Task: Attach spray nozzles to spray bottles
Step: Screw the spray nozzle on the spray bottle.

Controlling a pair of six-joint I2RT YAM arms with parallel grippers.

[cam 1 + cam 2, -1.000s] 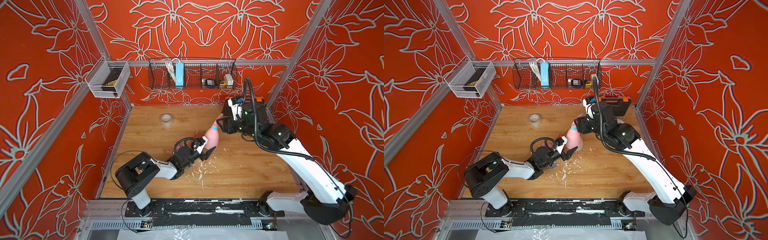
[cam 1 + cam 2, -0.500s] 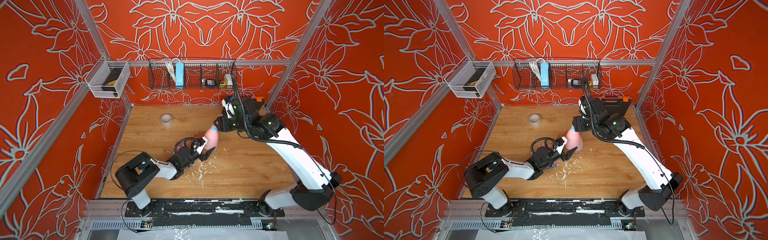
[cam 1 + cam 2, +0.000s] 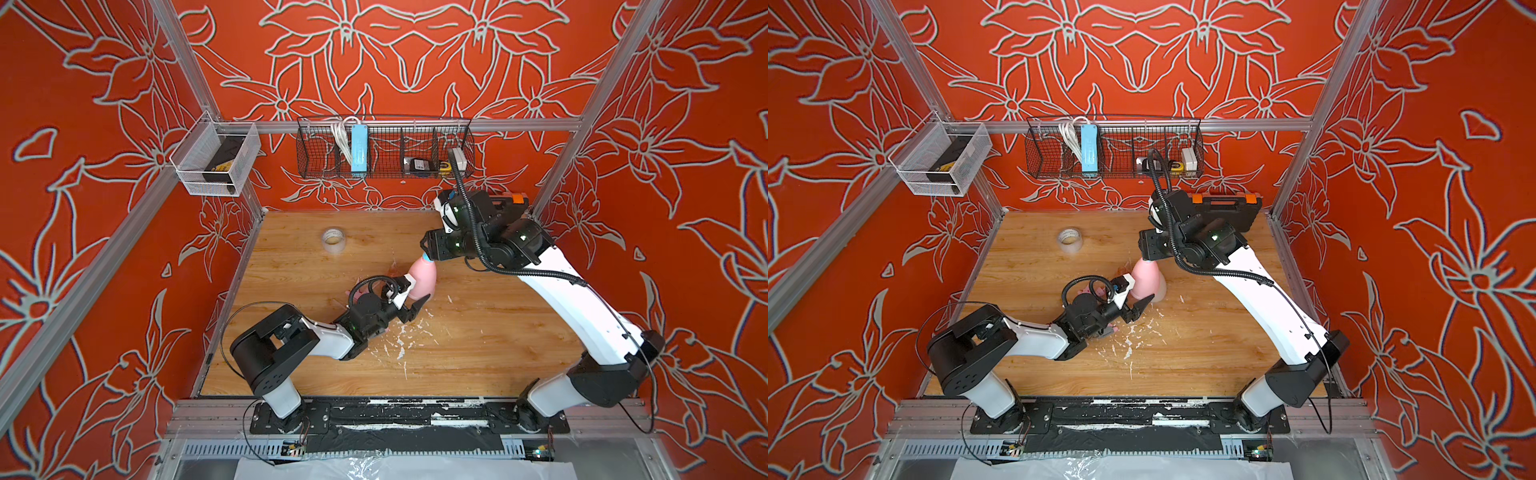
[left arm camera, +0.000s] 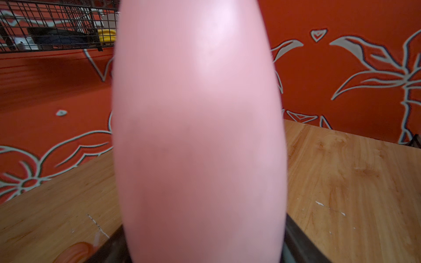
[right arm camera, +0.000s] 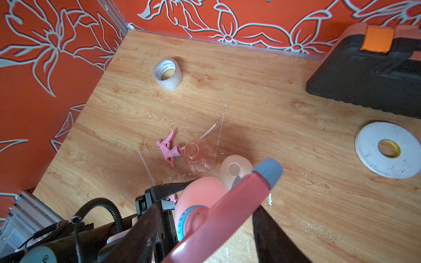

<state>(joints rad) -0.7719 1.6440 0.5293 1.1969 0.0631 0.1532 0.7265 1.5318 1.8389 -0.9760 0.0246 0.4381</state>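
On the wooden surface, a black case sits at 1 o'clock. Near the centre the pink bottle stands upright, the left gripper clamped around its lower body. The right gripper has its jaws either side of the tilted pink-and-blue nozzle, whose collar meets that bottle's neck; whether they pinch it I cannot tell. Just beside stand the cream bottle and orange bottle, necks open. A clear tape roll lies at 11 o'clock, and the all-pink nozzle lies by the orange bottle.

pink bottle blurred, pink-and-blue nozzle cropped
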